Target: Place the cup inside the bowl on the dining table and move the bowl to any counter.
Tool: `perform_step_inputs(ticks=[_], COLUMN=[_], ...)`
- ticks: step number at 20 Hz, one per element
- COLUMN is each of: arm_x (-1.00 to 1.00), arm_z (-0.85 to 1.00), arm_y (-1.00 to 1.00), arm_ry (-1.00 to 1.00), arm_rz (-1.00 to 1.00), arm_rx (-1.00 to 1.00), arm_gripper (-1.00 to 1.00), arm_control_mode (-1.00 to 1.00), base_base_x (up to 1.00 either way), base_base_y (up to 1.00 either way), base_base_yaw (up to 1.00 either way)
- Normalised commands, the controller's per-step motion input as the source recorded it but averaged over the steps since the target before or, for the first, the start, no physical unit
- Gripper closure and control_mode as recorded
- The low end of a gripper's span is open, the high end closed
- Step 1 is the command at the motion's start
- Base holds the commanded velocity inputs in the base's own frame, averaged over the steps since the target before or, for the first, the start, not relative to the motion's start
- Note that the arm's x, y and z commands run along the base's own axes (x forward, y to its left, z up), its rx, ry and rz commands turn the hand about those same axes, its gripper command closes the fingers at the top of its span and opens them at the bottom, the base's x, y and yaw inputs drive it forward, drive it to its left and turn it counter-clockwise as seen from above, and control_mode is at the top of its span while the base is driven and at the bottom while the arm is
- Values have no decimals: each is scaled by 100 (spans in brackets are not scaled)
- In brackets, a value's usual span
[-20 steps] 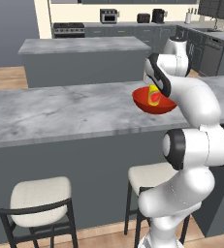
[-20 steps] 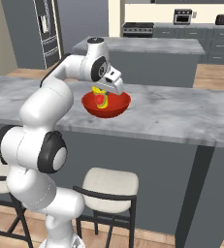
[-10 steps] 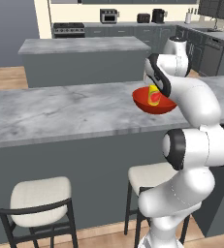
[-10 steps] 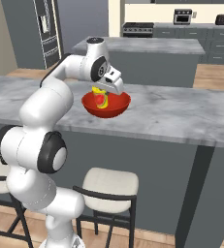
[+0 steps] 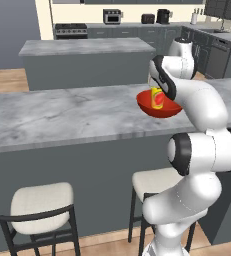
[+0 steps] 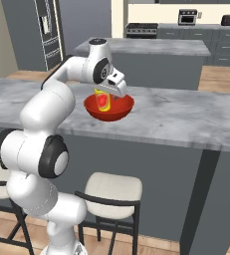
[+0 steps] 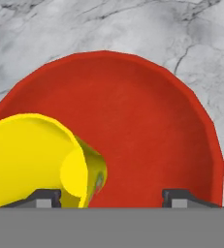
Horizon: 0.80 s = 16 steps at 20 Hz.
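Note:
The glossy red bowl point(image 5: 148, 106) point(image 6: 122, 107) rests on the dining table's marble top point(image 5: 62, 115) point(image 6: 186, 117), close to its front edge. Inside it stands the yellow cup point(image 5: 157, 98) point(image 6: 103, 100), leaning a little toward one side. In the hand view the cup point(image 7: 31, 155) fills the lower left and the bowl's inside point(image 7: 147, 135) spreads around it. My gripper point(image 5: 159, 89) point(image 6: 108, 92) point(image 7: 111, 196) hangs straight down just above the bowl. It is open, fingertips wide apart, the left one in front of the cup. Nothing is held.
Cream-cushioned stools point(image 5: 39, 202) point(image 6: 111, 187) stand under the table's front, at my base. Behind the table is the stool-less island counter point(image 5: 87, 47) point(image 6: 156, 46). Wall cabinets with appliances point(image 5: 112, 17) line the back, and a fridge point(image 6: 49, 30) is at the far left.

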Motion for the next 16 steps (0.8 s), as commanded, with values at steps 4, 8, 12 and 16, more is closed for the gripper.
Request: perform_step_inputs(ticks=[4,8,12,16], arm_x=[0,0,0,0], arm_z=[0,14,18,24], arm_y=[0,-1,-9,-19], arm_ry=[0,0,-2,-3], arm_rz=[0,-1,-3,-6], arm_rx=[0,0,0,3], arm_gripper=[-100,-100,-100,-100], arm_control_mode=[-100,-100,-100,-100], base_base_x=[0,0,0,0], base_base_y=[0,0,0,0], base_base_yaw=[0,0,0,0])
